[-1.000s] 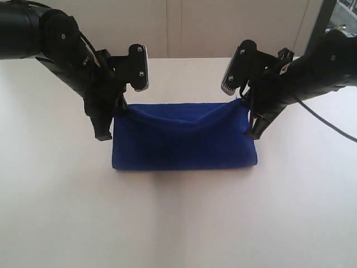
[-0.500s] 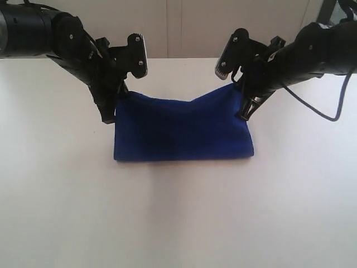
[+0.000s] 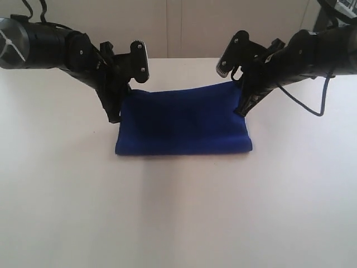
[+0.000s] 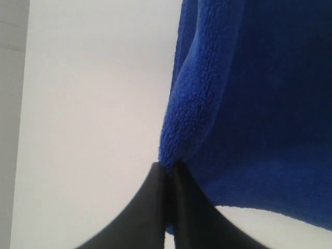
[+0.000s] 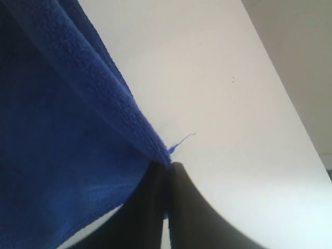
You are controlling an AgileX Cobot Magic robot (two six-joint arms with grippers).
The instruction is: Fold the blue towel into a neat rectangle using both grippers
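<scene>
The blue towel (image 3: 183,123) lies doubled over on the white table, its fold line nearest the camera in the exterior view. My left gripper (image 3: 116,107) is shut on the towel's far left corner, low over the table. My right gripper (image 3: 243,104) is shut on the far right corner. In the left wrist view the black fingers (image 4: 155,199) pinch the fleece corner of the towel (image 4: 249,93). The right wrist view has the towel (image 5: 57,135) clamped between the black fingers (image 5: 150,202), with a loose blue thread (image 5: 181,139) sticking out at the corner. No white tag shows.
The white table (image 3: 178,212) extends on all sides of the towel. A pale wall with panel seams (image 3: 173,28) stands behind it. A black cable (image 3: 312,109) loops off the right arm.
Both grippers carried the towel's upper layer toward the far edge and lowered it. The sagging top edge has pulled taut and now is held nearly straight above the bottom layer.
</scene>
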